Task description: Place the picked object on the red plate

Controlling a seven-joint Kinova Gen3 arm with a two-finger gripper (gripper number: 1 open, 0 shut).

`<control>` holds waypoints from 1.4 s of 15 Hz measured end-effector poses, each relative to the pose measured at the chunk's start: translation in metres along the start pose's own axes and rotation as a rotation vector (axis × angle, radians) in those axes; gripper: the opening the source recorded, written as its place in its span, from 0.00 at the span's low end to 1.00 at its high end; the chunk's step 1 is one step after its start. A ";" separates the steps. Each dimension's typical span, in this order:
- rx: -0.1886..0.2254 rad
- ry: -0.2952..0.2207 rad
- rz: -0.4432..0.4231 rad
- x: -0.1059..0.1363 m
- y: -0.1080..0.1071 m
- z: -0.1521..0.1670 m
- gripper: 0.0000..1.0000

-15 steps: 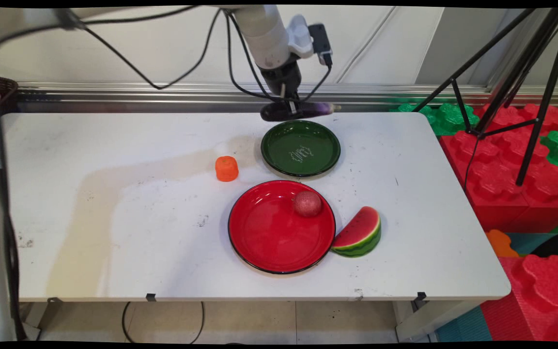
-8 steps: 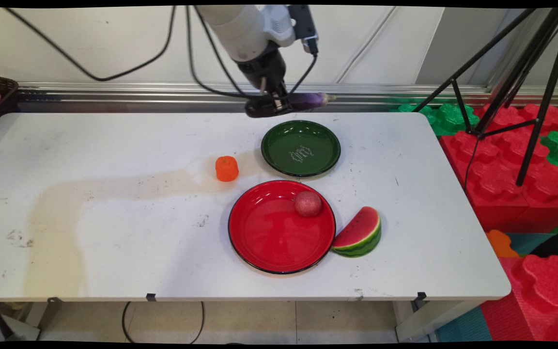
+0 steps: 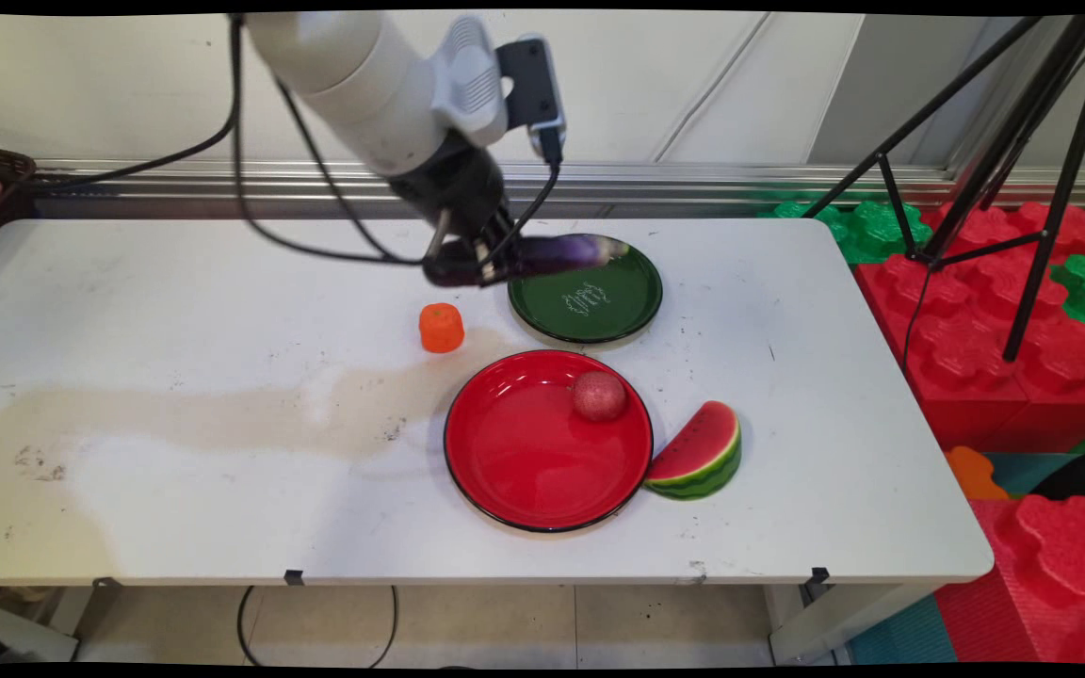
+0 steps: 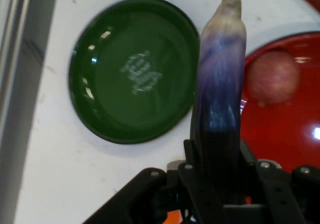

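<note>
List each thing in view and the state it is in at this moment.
gripper: shut on the eggplant, raised off the table.
eggplant: held level, over the green plate's far-left rim.
green plate: empty.
red plate: holds the apple.
apple: near the rim.
watermelon slice: beside the red plate.
orange piece: standing alone.

Apple (image 3: pixel 598 395) in near plate (image 3: pixel 524 471), melon slice (image 3: pixel 699 452) right

The white arm slants down from the upper left, cables trailing from its wrist, its black gripper (image 3: pixel 477 266) (image 4: pixel 220 184) held above the table with both fingers (image 4: pixel 196 169) clamped on an eggplant (image 3: pixel 557 252) (image 4: pixel 220 78).
</note>
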 end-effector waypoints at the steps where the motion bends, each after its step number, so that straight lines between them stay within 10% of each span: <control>1: -0.009 -0.005 0.000 -0.002 0.009 -0.003 0.00; 9: -0.118 -0.049 0.012 -0.006 0.068 0.009 0.00; 21: -0.215 -0.085 0.010 -0.005 0.103 0.093 0.00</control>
